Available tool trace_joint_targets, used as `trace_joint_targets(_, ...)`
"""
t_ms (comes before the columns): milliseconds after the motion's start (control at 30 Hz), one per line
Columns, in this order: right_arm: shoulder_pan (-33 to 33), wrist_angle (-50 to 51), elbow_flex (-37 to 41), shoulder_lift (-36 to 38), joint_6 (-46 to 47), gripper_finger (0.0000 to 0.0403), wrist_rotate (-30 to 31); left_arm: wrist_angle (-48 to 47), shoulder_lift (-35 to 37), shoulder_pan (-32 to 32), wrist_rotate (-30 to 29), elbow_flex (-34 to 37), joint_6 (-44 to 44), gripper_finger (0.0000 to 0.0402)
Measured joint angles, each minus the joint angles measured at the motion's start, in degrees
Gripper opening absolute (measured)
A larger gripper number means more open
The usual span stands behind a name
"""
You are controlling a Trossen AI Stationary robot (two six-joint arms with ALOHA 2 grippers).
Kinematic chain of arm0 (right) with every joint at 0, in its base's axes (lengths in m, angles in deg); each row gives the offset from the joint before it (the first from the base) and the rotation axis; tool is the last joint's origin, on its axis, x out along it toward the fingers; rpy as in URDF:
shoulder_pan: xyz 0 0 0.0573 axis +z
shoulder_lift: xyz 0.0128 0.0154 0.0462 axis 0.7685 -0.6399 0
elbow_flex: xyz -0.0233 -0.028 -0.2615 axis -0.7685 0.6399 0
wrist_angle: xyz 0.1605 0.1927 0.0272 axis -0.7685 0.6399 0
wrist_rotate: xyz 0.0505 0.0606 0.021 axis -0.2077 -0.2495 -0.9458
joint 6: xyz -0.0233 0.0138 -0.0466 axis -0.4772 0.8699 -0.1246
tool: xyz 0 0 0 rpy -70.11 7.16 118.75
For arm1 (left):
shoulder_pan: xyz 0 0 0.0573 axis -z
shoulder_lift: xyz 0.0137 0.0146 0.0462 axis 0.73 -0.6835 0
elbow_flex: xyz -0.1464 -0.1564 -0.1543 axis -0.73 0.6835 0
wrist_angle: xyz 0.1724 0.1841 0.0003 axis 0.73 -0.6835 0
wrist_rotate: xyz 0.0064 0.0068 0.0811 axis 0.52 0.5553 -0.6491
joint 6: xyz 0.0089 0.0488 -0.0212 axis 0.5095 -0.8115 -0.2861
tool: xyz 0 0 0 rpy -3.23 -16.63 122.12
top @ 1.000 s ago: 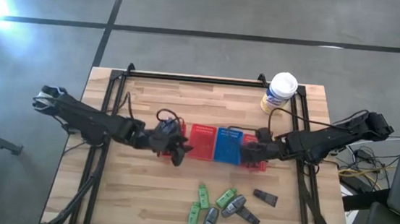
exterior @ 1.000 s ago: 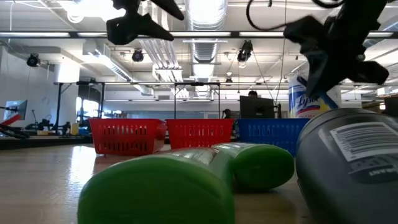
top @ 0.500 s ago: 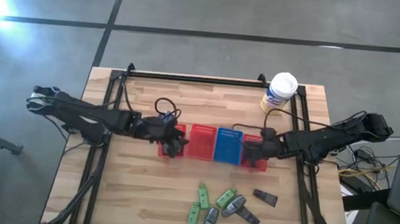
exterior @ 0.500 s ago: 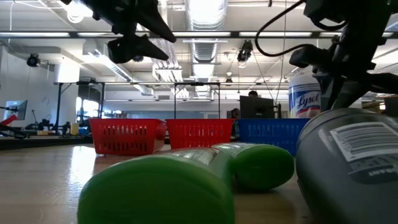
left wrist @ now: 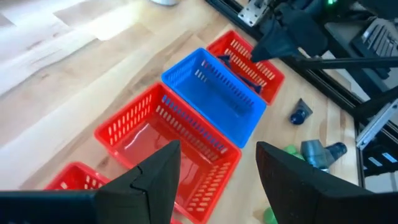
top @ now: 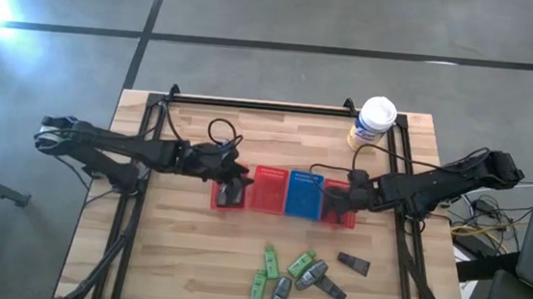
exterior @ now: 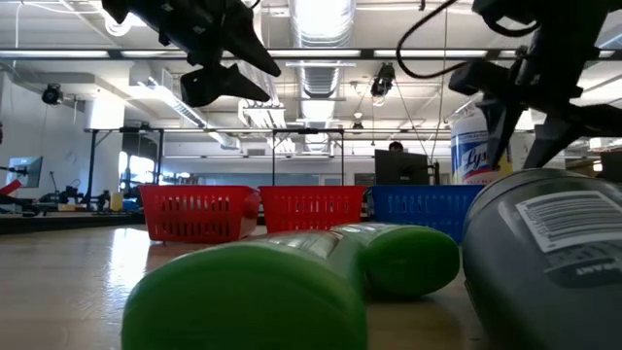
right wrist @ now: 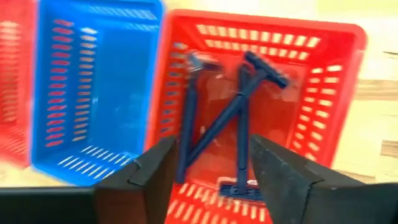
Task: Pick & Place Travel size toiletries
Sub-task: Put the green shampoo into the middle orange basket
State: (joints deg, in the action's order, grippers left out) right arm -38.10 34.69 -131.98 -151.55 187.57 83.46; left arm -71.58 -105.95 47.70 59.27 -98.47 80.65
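Since a second ago, your left gripper (top: 231, 187) has shifted slightly above the leftmost red basket (top: 226, 200), fingers spread and empty. Your right gripper (top: 336, 202) hangs over the rightmost red basket (right wrist: 323, 93), fingers parted, above blue razors (right wrist: 239, 115). Remaining toiletries (top: 297, 270) lie on the surface's (top: 189, 259) near edge.

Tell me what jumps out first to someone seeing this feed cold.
A row of mesh baskets, red and blue, sits mid-table, with the left gripper over the leftmost red basket and the right gripper open over the rightmost red basket, where blue razors lie. Near the front edge lies a cluster of small toiletries, green and grey. A white-lidded canister stands at the back right.
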Motion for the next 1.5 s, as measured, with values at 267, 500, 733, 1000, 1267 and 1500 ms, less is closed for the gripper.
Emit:
trace_joint_targets(267, 0.0, -0.2, -5.0, 0.0, -8.9, 0.0248, 0.7, 1.1, 0.0, -3.3, 0.5, 0.0, -0.6, 0.0213)
trace_joint_targets(500, 0.0, -0.2, -7.6, 0.0, -15.1, 0.0276, 0.6, 0.8, 0.0, -3.2, 0.5, 0.0, 2.0, 0.0213)
trace_joint_targets(733, 0.0, -0.6, -9.7, 0.0, -22.4, 0.0293, -3.5, -0.2, 0.0, -3.0, 0.5, 0.0, 5.9, 0.0213)
trace_joint_targets(1000, 0.0, -0.5, -8.5, 0.0, -25.9, 0.0292, -5.8, -0.2, -0.2, -1.6, 0.5, 0.0, 14.1, 0.0213)
trace_joint_targets(1267, 0.4, -0.6, -6.1, 0.0, -28.9, 0.0266, -10.6, -0.2, -1.8, 5.2, -1.0, 0.3, 22.2, 0.0213)
trace_joint_targets(1500, 3.4, -1.5, -6.1, 0.0, -29.1, 0.0252, -10.7, -0.2, -4.1, 12.5, -7.3, 0.3, 30.1, 0.0213)
